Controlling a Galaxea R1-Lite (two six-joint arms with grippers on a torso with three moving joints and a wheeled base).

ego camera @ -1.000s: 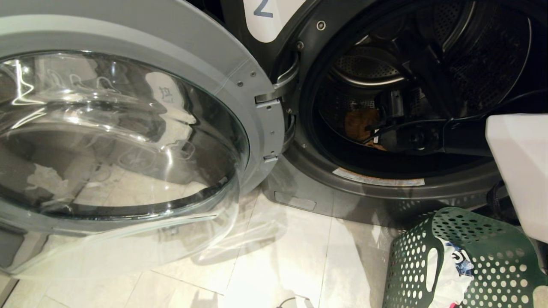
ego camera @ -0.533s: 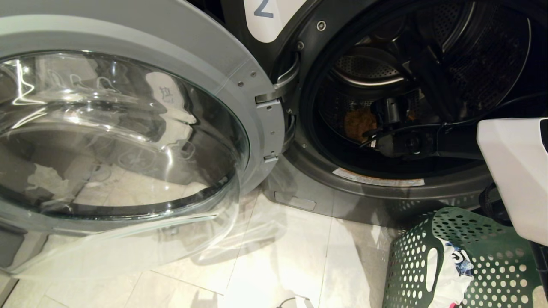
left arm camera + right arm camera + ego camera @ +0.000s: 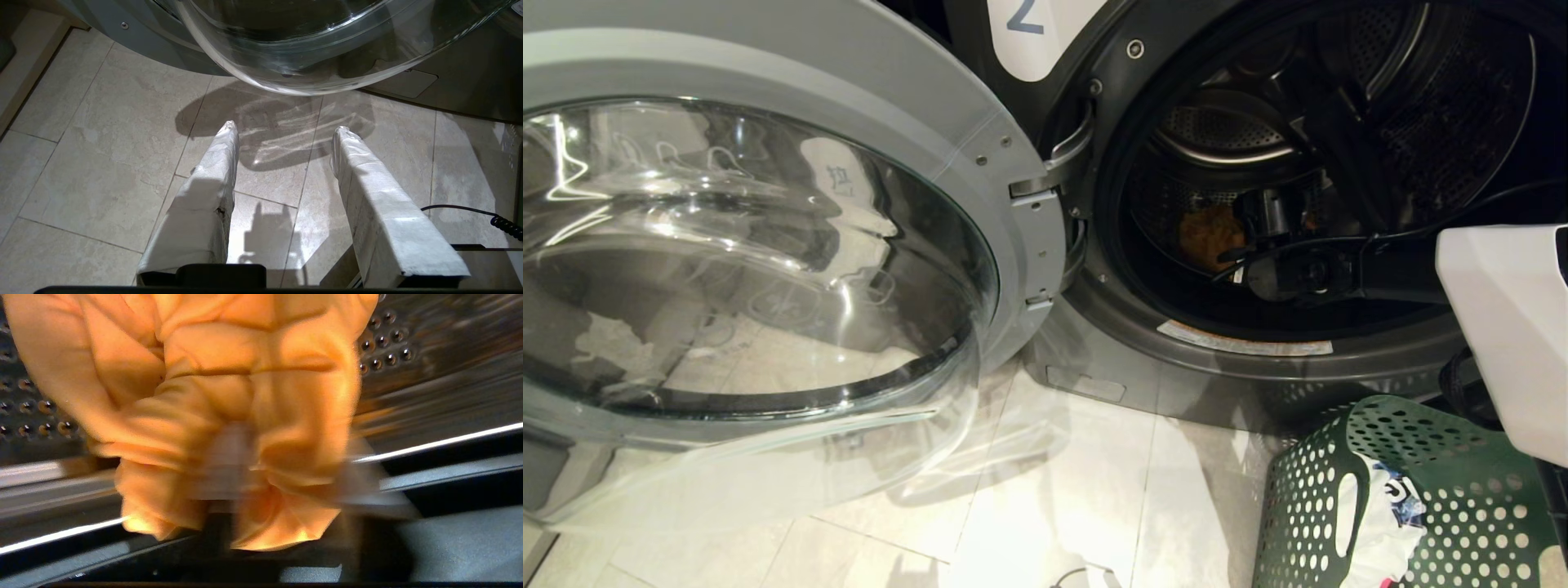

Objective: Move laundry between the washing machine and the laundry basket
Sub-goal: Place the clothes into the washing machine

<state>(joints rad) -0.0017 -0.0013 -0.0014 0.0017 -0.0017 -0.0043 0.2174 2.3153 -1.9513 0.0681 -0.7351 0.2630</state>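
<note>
With white clothing already in the green basket (image 3: 1462, 457), the right gripper (image 3: 286, 486) sits inside the washing machine (image 3: 1258, 343) drum, fingers pressed into the orange garment (image 3: 229, 396), grip unconfirmed; extraction remains; the left gripper (image 3: 282, 134) idles, fingers apart.

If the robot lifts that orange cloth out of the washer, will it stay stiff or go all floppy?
Probably floppy: the orange cloth lies bunched in soft folds, so it should droop from the right end effector. It looks light, being small inside the drum. A loose end might drag over the door rim.
</note>
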